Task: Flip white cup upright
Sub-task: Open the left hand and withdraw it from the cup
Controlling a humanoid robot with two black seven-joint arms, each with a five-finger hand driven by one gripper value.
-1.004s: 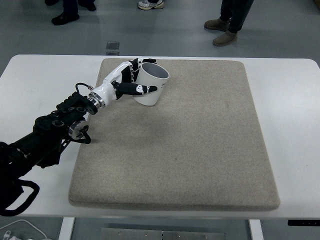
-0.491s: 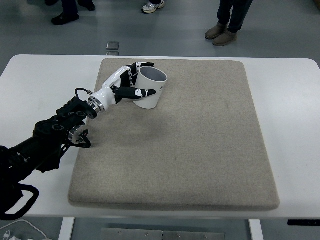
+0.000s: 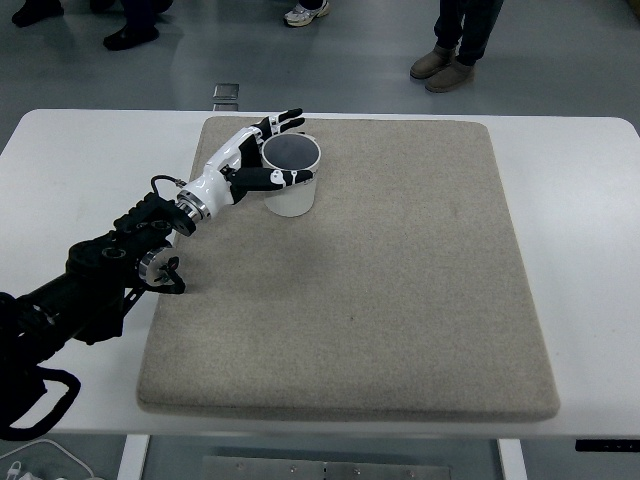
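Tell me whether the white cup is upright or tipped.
Upright: the white cup stands on the mat, round mouth facing up, left robot hand around it.

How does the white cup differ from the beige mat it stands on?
The smooth white cup stands upright, round, with its opening facing up; the beige felt mat lies flat, rectangular and rough-looking. The cup is small and sits at the mat's far left corner; the mat covers most of the white table. The left hand wraps the cup only.
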